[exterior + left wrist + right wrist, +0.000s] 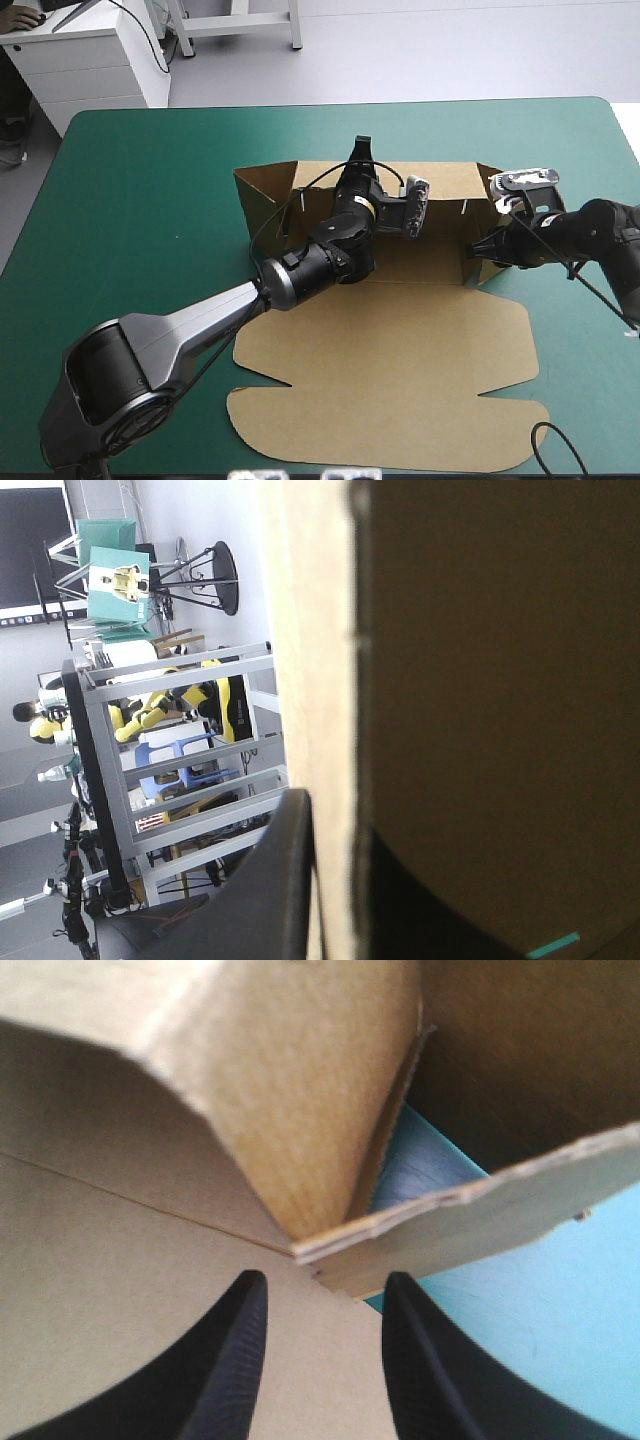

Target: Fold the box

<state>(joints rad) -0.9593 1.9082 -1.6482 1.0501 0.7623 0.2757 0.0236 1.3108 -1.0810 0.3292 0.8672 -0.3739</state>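
Note:
The brown box (400,350) lies in the middle of the table, its far wall and left side wall raised and the wide lid panel flat toward the front. My left gripper (360,150) reaches across the box floor to the top of the far wall. In the left wrist view this gripper (335,880) is shut on the box wall (480,680), whose edge runs up between the fingers. My right gripper (478,250) is at the box's right corner. There the gripper (325,1285) is open, over the box floor (100,1290), with the corner of a raised flap (300,1110) just ahead of its tips.
The teal-green cover (150,200) is bare to the left of the box and along the far edge. A strip of cover (540,1330) shows beyond the right wall. The lid's front edge lies close to the table's front edge.

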